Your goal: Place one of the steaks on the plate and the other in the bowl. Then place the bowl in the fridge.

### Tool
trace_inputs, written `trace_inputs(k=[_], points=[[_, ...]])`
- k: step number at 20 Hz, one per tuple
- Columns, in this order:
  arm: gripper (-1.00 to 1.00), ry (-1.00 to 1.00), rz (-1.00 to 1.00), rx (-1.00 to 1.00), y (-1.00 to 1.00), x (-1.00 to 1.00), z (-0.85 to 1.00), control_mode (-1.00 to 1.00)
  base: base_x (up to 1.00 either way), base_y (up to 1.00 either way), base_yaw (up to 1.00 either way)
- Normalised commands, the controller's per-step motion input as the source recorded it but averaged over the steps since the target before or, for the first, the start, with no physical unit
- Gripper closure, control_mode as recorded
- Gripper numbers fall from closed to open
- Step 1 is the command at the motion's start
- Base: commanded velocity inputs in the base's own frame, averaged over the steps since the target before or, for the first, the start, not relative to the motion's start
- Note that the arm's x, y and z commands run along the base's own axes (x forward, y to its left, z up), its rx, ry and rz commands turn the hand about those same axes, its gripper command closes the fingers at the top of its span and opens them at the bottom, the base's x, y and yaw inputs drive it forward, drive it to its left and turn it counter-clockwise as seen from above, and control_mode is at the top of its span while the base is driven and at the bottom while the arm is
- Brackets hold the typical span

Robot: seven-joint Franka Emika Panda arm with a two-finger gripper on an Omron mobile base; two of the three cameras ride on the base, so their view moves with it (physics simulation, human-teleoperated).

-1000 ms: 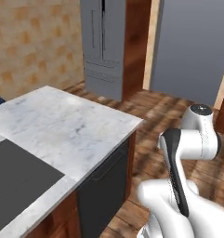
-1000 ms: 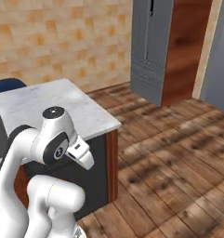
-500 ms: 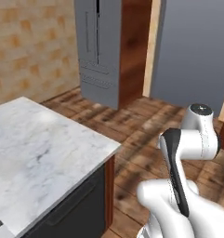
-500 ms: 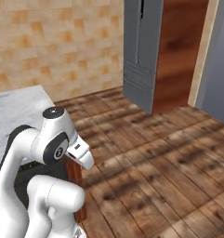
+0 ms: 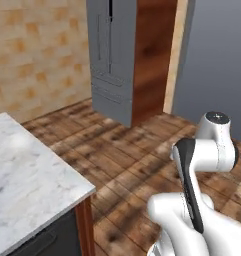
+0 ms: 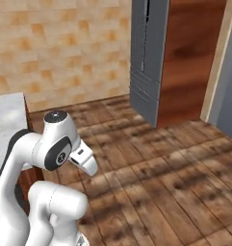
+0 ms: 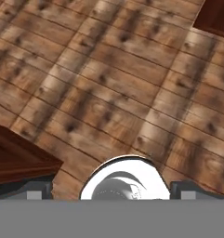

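fridge [image 5: 113, 60]: upright across the wood floor [image 6: 175, 182], doors closed (long handle visible) | gripper [image 7: 111, 189]: fingers spread wide, holding nothing, above floor | counter [image 5: 27, 185]: marble, near left

I can read no text, label or number anywhere. The surfaces I see carry no markings.

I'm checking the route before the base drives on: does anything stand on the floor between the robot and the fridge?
Nothing visible does. The wooden floor runs bare from the robot to the grey fridge, whose doors look shut. The marble counter lies off to the left, clear of that path.
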Motion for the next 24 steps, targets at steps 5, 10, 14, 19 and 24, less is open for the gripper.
trace_inputs(k=[5, 10, 14, 19, 24], points=[[-1.0, 0.0, 0.0, 0.0, 0.0, 0.0, 0.0, 1.0, 0.56, -1.0, 0.53], [-1.0, 0.0, 0.0, 0.0, 0.0, 0.0, 0.0, 1.0, 0.51, -0.94, 0.58], [-1.0, 0.0, 0.0, 0.0, 0.0, 0.0, 0.0, 1.0, 0.72, -1.0, 0.5], [-1.0, 0.0, 0.0, 0.0, 0.0, 0.0, 0.0, 1.0, 1.0, -0.75, 0.14], [-1.0, 0.0, 0.0, 0.0, 0.0, 0.0, 0.0, 1.0, 1.0, -0.05, 0.16]])
